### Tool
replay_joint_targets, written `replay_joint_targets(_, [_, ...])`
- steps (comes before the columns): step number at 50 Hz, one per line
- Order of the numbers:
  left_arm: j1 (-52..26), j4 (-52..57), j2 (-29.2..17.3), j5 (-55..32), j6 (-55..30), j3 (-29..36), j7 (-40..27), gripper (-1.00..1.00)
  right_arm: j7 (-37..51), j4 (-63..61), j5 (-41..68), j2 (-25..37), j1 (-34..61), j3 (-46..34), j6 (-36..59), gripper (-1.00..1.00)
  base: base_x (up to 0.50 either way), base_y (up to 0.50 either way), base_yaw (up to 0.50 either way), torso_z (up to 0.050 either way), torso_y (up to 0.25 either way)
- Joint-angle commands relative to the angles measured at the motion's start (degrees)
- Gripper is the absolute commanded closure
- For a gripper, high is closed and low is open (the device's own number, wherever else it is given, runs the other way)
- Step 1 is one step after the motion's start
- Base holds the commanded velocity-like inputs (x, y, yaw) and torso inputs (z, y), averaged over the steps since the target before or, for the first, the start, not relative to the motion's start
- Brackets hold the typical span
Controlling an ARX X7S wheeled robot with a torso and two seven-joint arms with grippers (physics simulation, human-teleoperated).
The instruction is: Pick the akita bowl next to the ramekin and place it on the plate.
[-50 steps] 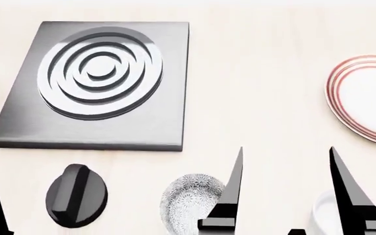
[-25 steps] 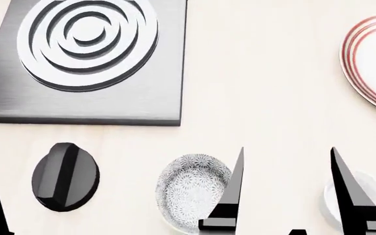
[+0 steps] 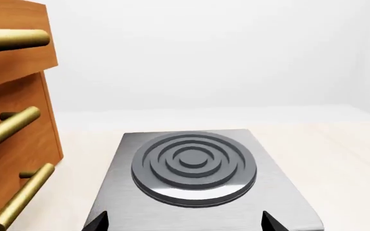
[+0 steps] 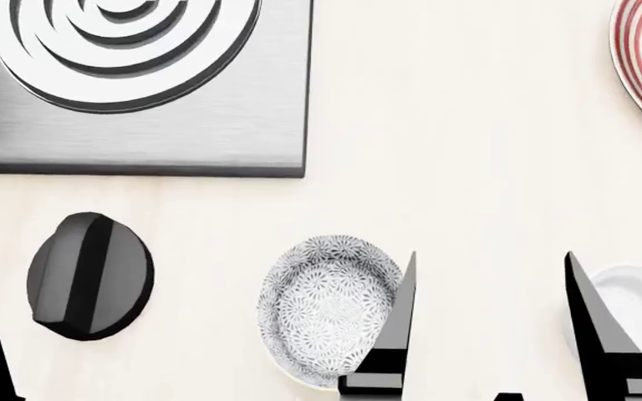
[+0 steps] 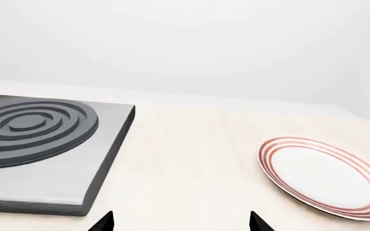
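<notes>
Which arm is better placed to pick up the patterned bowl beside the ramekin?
Right. In the head view its fingers straddle the space between the akita bowl and the ramekin, one overlapping the bowl's rim. The left arm sits at the far left edge.

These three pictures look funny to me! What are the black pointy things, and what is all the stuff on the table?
They come from three cameras on one robot inside a computer simulation. One camera sits on its head, looking down. The other two sit near each gripper, looking forward.

The black pointy shapes are the fingers of the robot's right gripper, spread apart and holding nothing. The left gripper shows only its tips.

On the pale table lie a grey stove burner with rings, a black knob, a speckled akita bowl, a plain white ramekin and a red-striped plate. The wooden block with gold handles probably holds knives.
</notes>
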Motion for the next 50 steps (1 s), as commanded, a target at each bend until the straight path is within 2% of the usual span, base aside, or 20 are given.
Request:
replay_joint_targets(1, [-0.2, -0.1, 0.0, -0.6, 0.3, -0.1, -0.4, -1.00, 0.3, -0.2, 0.5, 0.2, 0.3, -0.1, 0.4, -1.00, 0.00, 0.00, 0.00, 0.000, 0.000])
replay_joint_targets(14, [0.2, -1.1, 0.2, 0.2, 0.7, 0.5, 0.0, -1.00, 1.6, -1.6, 6.9, 0.2, 2.5, 1.1, 4.7, -1.00, 0.00, 0.00, 0.00, 0.000, 0.000])
replay_joint_targets(20, [0.4, -1.5, 0.4, 0.6, 0.8, 1.1, 0.3, -1.00, 3.9, -2.8, 14.4, 0.3, 4.8, 3.0, 8.8, -1.00, 0.00, 0.00, 0.00, 0.000, 0.000])
replay_joint_targets(21, [0.4, -1.6, 0.5, 0.5, 0.8, 1.1, 0.3, -1.00, 4.3, -2.3, 19.4, -0.1, 5.4, 4.0, 9.8, -1.00, 0.00, 0.00, 0.00, 0.000, 0.000])
replay_joint_targets(23, [0.2, -1.6, 0.5, 0.5, 0.8, 1.2, 0.4, -1.00, 5.2, -2.8, 22.1, -0.2, 6.5, 4.2, 10.8, -1.00, 0.00, 0.00, 0.00, 0.000, 0.000])
replay_joint_targets(33, [0.6, -2.0, 0.5, 0.8, 1.3, 1.3, 0.4, -1.00, 7.1, -1.2, 33.9, -0.6, 7.3, 6.8, 10.1, -1.00, 0.00, 0.00, 0.00, 0.000, 0.000])
replay_joint_targets(50, [0.9, -2.1, 0.1, 0.9, 1.7, 1.4, 0.2, -1.00, 3.5, 4.3, 35.1, -1.9, 5.6, 7.0, 7.1, -1.00, 0.00, 0.00, 0.00, 0.000, 0.000])
